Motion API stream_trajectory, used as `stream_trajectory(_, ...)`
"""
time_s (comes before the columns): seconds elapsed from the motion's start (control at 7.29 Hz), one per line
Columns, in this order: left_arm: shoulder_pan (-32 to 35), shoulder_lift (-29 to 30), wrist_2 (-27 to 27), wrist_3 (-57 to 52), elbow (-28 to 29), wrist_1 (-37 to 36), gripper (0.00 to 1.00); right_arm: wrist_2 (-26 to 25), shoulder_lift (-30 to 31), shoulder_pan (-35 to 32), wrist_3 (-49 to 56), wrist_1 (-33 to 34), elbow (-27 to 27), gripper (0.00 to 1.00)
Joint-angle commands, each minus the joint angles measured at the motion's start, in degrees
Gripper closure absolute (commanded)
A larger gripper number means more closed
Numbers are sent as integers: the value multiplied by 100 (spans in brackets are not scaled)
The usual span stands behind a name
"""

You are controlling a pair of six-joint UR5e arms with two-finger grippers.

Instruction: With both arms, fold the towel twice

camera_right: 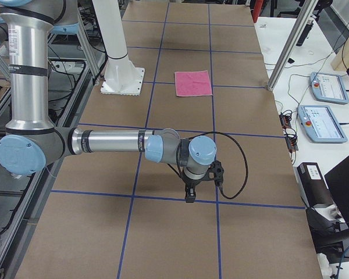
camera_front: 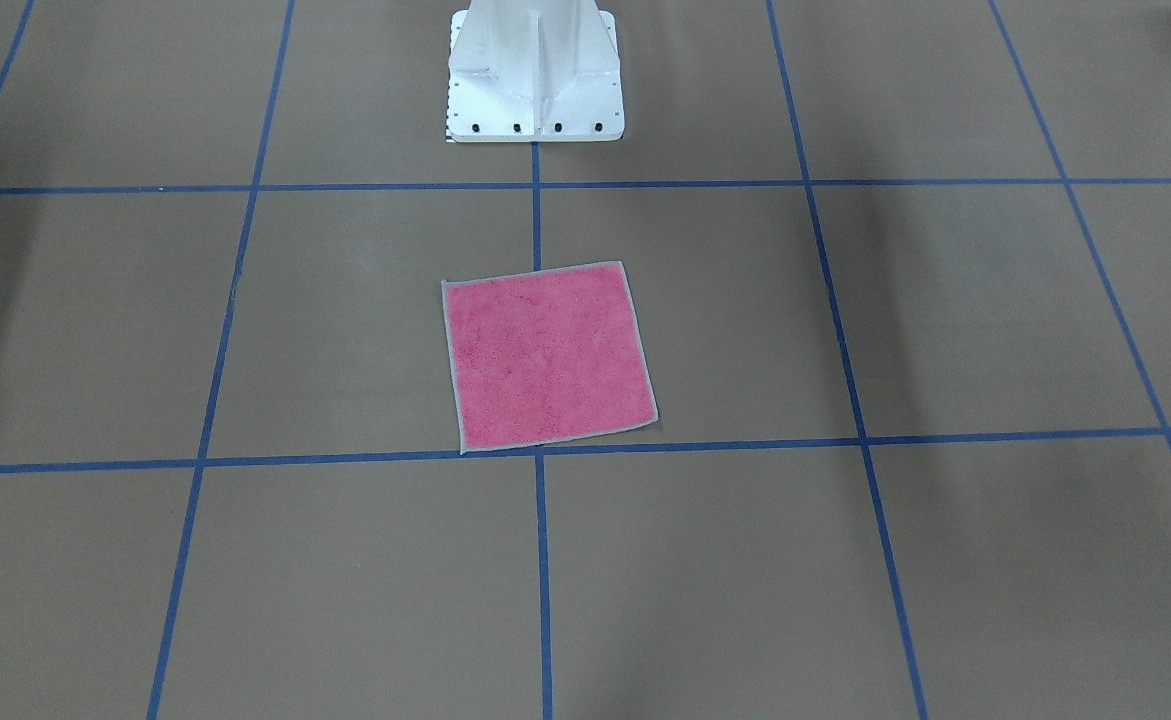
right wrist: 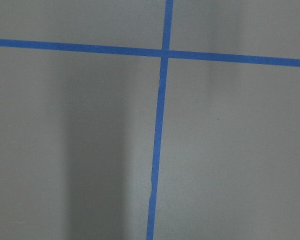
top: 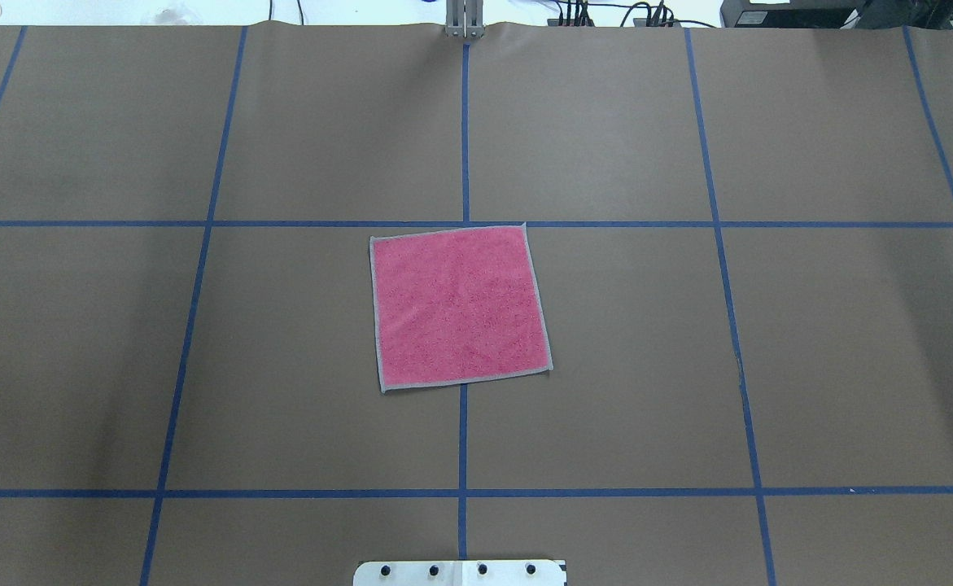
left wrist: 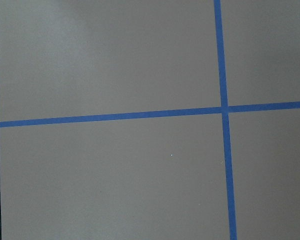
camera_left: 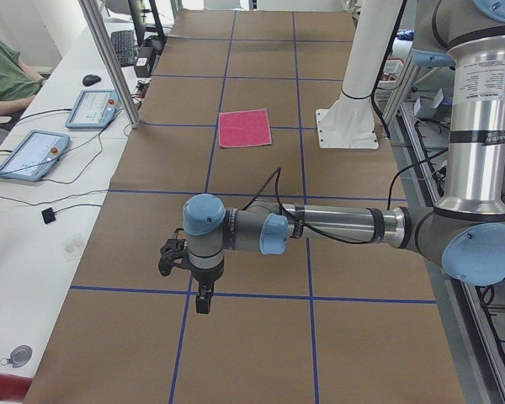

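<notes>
The towel (top: 460, 308) lies flat and unfolded, pink face up with a light grey hem, at the middle of the brown table; it also shows in the front-facing view (camera_front: 548, 356), the exterior left view (camera_left: 245, 128) and the exterior right view (camera_right: 193, 83). My left gripper (camera_left: 202, 301) shows only in the exterior left view, pointing down above the table far from the towel; I cannot tell if it is open or shut. My right gripper (camera_right: 189, 196) shows only in the exterior right view, also far from the towel; I cannot tell its state. Both wrist views show only bare table.
The white pedestal base (camera_front: 535, 75) stands at the table's robot-side edge behind the towel. Blue tape lines (top: 464, 439) grid the brown table. Tablets (camera_left: 32, 153) and cables lie on a white side bench, with a person (camera_left: 8, 71) seated there. A metal post (camera_left: 109, 63) stands at the table's edge.
</notes>
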State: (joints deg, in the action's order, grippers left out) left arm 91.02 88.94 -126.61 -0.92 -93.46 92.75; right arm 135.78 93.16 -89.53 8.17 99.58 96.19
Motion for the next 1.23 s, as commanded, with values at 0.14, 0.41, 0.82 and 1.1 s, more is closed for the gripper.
stream_trajectory(0.14, 3, -9, -573, 4, 47, -19, 0, 1, -17, -3, -9, 0, 40, 0)
stream_trajectory(0.41, -23, 139, -619, 83, -31, 24, 0, -8, -296, -3, -557, -9, 110, 0)
stream_trajectory(0.82, -705, 859, -628, 886, -32, 77, 0, -8, -895, 444, -1933, -18, 163, 0)
stream_trajectory(1.1, -1924, 1571, -654, 1968, -346, 156, 0, -78, -1378, 1004, -2877, -18, 322, 0)
